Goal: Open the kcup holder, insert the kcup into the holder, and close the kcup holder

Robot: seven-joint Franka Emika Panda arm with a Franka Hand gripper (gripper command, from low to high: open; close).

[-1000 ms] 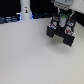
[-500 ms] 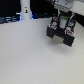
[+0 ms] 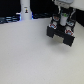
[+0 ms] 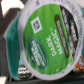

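The kcup [image 4: 50,37] fills the wrist view, a white pod with a green "Dark Magic" lid turned toward the camera, far larger than the pods below it. My gripper [image 3: 61,27] hangs at the exterior view's upper right, right over the black kcup holder [image 3: 60,37], and appears shut on the kcup; its fingers show on either side of the pod in the wrist view. From the exterior view I cannot tell whether the holder's drawer is open.
Other pods lie beneath the kcup in the wrist view, a dark one [image 4: 22,73] and an orange one [image 4: 80,63]. A tall white bottle-shaped object [image 3: 25,9] with a blue glow stands at the back. The pale table [image 3: 30,55] spreads in front.
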